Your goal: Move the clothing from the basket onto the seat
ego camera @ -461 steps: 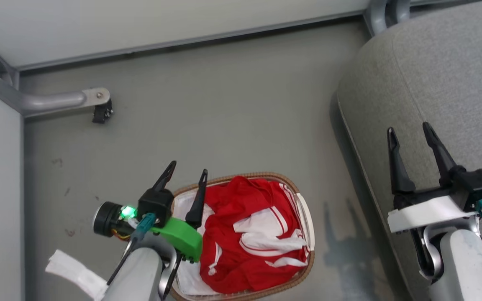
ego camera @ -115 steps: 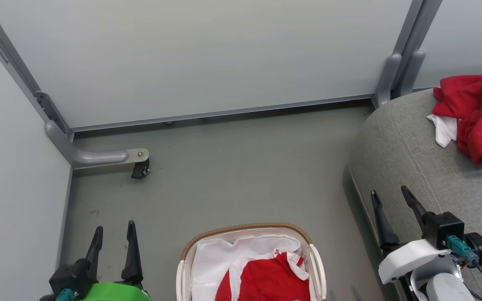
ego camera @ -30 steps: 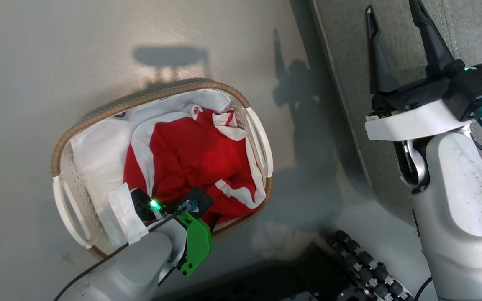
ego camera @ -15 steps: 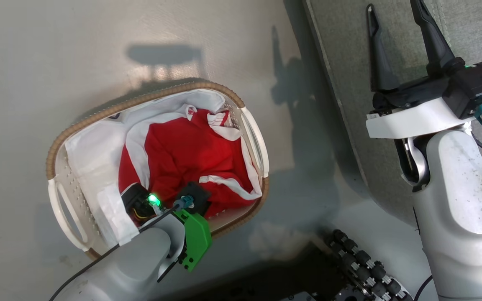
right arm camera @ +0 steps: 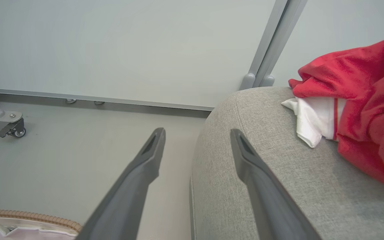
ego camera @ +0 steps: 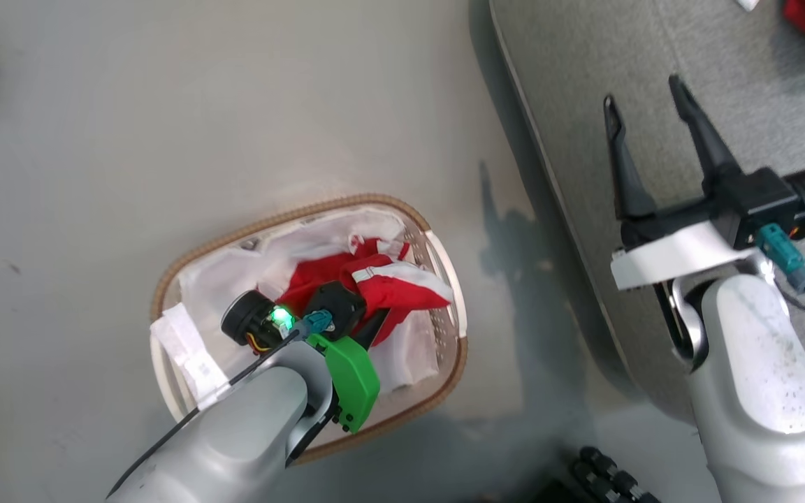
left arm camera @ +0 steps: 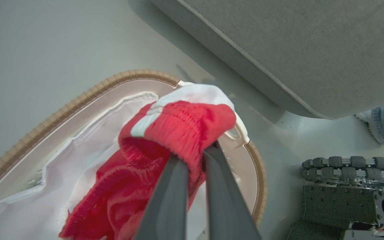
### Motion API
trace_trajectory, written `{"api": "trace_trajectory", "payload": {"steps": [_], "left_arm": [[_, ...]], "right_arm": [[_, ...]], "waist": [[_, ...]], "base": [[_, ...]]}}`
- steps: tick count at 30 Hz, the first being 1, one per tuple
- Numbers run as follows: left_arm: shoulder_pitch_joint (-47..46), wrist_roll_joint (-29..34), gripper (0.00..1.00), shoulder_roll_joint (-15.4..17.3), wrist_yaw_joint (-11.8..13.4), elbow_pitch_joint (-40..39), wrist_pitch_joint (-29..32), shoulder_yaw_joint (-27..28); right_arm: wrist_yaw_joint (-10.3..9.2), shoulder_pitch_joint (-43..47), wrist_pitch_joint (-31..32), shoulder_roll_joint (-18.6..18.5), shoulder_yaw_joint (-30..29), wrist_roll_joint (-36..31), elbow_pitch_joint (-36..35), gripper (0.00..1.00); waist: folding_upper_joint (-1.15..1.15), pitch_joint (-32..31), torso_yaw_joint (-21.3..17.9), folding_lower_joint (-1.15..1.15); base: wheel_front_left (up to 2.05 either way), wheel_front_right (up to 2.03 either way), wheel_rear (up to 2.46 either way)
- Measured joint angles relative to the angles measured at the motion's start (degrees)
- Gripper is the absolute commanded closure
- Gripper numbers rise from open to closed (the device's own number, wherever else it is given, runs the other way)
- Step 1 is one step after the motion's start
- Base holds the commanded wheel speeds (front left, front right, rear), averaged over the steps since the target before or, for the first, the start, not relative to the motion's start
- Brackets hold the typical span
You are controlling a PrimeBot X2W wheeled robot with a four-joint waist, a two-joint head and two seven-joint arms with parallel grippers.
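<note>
— What's the left gripper [left arm camera: 196, 154] holding?
— Its smooth dark fingers pinch a fold of knitted red garment [left arm camera: 178, 126], white-striped, bunched over the handle end of the oval basket [left arm camera: 78, 101] with its ribbed brown rim.
— And the right gripper [right arm camera: 197, 136]?
— Jaws spread, empty, over the grey woven seat's [right arm camera: 312, 186] rounded edge. A second red garment [right arm camera: 362, 100] lies crumpled near that seat's corner.
</note>
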Motion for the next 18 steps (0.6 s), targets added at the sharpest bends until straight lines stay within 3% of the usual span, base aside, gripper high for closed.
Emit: {"api": "trace_trajectory", "payload": {"steps": [10,18], "left_arm": [[6.0,7.6,1.0,2.0,0.0,-10.3,-0.1,10.1],[7.4,12.2,1.0,3.9,0.0,-17.4,-0.1,12.9]], "right_arm": [[0.0,8.9,0.0,0.0,-0.8,-1.6,3.0,0.0],[0.0,15.5,0.0,0.0,0.3,-1.6,4.7,0.0]], "waist": [[0.0,-12.7,2.8,0.0],[0.0,-23.1,4.9,0.0]], "base": [[0.0,0.0,0.0],[0.0,0.0,0.0]]}}
